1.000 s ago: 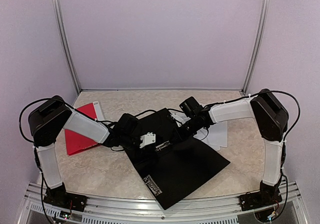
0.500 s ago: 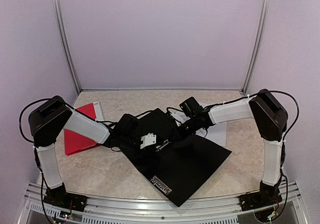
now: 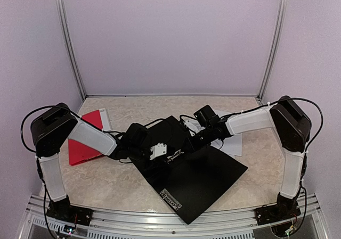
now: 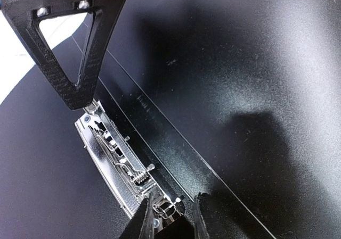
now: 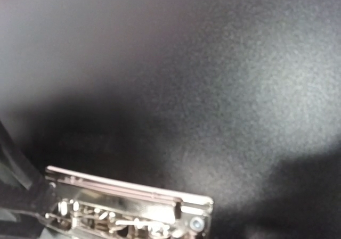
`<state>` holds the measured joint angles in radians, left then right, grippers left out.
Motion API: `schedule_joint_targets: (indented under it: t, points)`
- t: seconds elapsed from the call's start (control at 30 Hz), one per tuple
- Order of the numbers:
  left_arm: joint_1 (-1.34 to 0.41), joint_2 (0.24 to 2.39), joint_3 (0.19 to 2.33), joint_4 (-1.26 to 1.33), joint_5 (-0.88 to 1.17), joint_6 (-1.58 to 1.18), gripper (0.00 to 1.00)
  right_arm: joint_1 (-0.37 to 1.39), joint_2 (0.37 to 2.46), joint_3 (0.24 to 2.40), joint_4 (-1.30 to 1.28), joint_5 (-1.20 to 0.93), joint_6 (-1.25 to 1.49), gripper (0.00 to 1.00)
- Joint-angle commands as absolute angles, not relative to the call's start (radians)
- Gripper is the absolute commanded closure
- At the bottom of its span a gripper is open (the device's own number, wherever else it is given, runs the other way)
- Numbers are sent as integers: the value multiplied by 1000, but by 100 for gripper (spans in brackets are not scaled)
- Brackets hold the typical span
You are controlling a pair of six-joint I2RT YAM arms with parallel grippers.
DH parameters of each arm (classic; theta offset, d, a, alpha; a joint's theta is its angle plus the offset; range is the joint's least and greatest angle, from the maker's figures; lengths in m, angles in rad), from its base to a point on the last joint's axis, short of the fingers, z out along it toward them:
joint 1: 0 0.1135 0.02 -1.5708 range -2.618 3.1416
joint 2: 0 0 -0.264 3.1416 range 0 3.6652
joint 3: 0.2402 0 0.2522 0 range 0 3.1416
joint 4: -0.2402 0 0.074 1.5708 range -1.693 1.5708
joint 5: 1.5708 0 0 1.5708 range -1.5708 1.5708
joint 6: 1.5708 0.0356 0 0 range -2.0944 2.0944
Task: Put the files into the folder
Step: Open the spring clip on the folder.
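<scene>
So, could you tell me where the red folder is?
In the top view, the red folder lies on the table's left side, partly hidden by the left arm.

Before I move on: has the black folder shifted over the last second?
Yes. The black folder has shifted: its near corner now sits further right along the aluminium rail at the front.

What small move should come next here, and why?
Probably the left gripper should work the metal clip open. The black folder lies spread open, that gripper sits right at the clip, and the files lie outside the folder on the table, so nothing is loaded yet.
</scene>
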<state>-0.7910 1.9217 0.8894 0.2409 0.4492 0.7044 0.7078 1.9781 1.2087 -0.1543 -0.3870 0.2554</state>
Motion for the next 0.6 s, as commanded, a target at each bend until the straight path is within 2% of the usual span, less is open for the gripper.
schedule_joint_targets:
  t: [0.0, 0.23, 0.4, 0.57]
  points:
    - [-806, 1911, 825, 240, 419, 666, 73, 709, 1959, 1178, -160, -297, 261, 100]
    - [-808, 1843, 758, 376, 380, 617, 64, 709, 1958, 1130, -118, -307, 288, 100]
    - [-810, 1844, 756, 423, 321, 523, 49, 709, 1952, 1120, -109, -314, 294, 100]
    - [-814, 1878, 851, 324, 274, 401, 43, 714, 1954, 1113, -100, -323, 302, 100]
